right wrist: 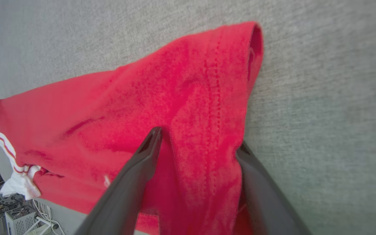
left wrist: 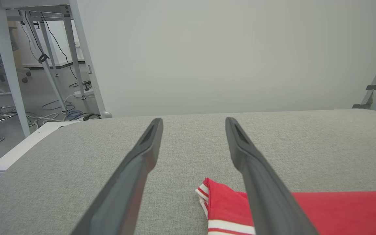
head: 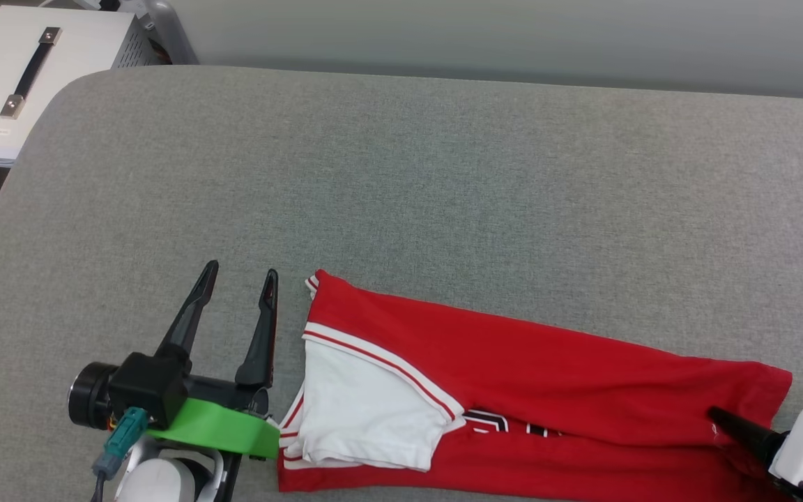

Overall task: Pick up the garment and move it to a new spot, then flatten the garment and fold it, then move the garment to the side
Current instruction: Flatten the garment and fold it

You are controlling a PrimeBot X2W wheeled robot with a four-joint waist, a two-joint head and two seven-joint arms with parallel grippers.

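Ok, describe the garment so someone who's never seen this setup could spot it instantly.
Find the grey padded table. Along its near edge lies the garment, folded into a long strip. It is the only cloth there: red, with a white sleeve edged in red-and-white stripes at its left end.

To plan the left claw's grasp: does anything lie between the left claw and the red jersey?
Nothing visible does. The left claw, open, is just beside the white-sleeve end of the jersey, with only bare grey surface between them.
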